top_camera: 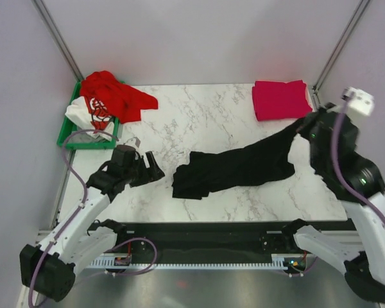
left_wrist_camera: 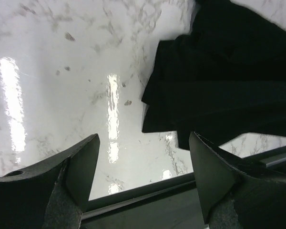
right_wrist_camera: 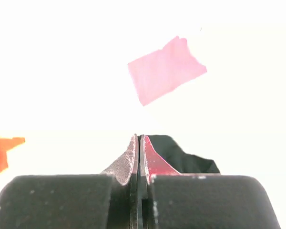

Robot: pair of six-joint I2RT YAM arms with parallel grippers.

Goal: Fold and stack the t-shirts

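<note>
From above, I'm watching the black t-shirt stretching across the middle of the table. Its right end is rising to my right gripper, which is pinching it near the right edge. The folded crimson-pink t-shirt is sitting at the far right corner, with bare marble running leftward from it.

Left wrist: my left gripper is hanging released, the shirt's hem just ahead and the table's near edge below.

Right wrist: the fingers are pressing together over black cloth, and the view is glaring white.

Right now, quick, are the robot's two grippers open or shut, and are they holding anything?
Left gripper: jaws open, holding nothing.
Right gripper: jaws shut, apparently pinching one end of the black t-shirt.
</note>
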